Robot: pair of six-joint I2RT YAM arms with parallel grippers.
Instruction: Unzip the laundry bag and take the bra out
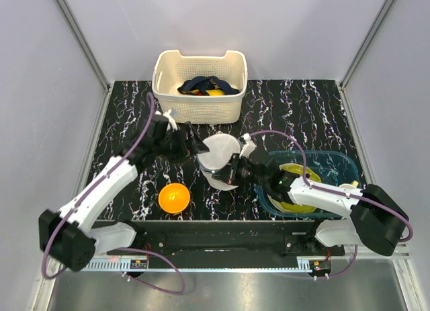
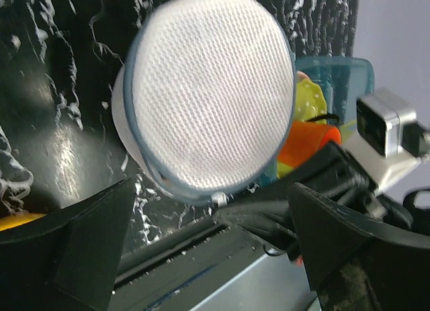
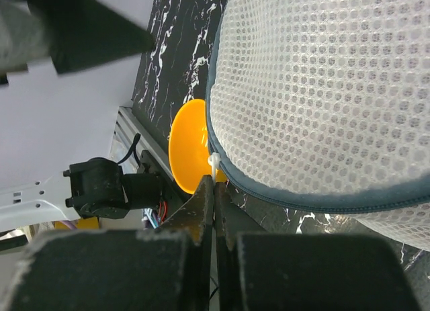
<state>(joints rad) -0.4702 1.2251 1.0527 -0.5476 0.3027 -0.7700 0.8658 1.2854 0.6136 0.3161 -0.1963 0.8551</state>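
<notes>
The laundry bag (image 1: 220,154), a round white mesh drum with a blue-grey zip band, stands tilted on the black marbled table. It takes up the upper middle of the left wrist view (image 2: 211,89) and the right part of the right wrist view (image 3: 322,82). My right gripper (image 3: 215,189) is shut on the white zip pull (image 3: 213,164) at the bag's lower edge; in the top view (image 1: 231,170) it sits just in front of the bag. My left gripper (image 1: 197,148) is open at the bag's left side, its fingers (image 2: 94,244) spread wide and holding nothing. The bra is hidden.
A cream slotted basket (image 1: 199,103) with dark and yellow clothes stands at the back. An orange bowl (image 1: 174,197) sits front left, also in the right wrist view (image 3: 188,143). A teal bin (image 1: 336,164) with yellow and orange items lies on the right.
</notes>
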